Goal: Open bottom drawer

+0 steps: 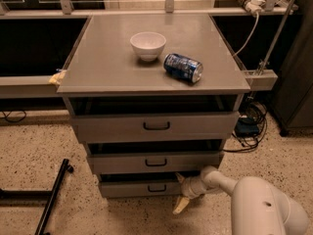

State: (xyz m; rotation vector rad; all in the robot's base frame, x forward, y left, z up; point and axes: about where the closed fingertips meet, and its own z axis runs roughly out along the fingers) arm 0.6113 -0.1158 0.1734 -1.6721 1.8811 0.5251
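Observation:
The bottom drawer point(132, 188) is the lowest and narrowest grey front of the cabinet, with a small black loop handle point(157, 188) at its centre. A dark gap shows above its top edge. My gripper point(180, 193) is at the drawer's right end, just right of the handle, at the end of my white arm point(244, 199). One pale fingertip point(179, 205) points down toward the floor and another sits at the drawer's top edge.
The middle drawer point(155, 162) and the wide top drawer point(156, 126) sit above. A white bowl point(147, 45) and a blue can point(183, 67) lying on its side are on the cabinet top. A black bar point(53, 195) lies on the floor to the left. Cables point(249, 126) hang at right.

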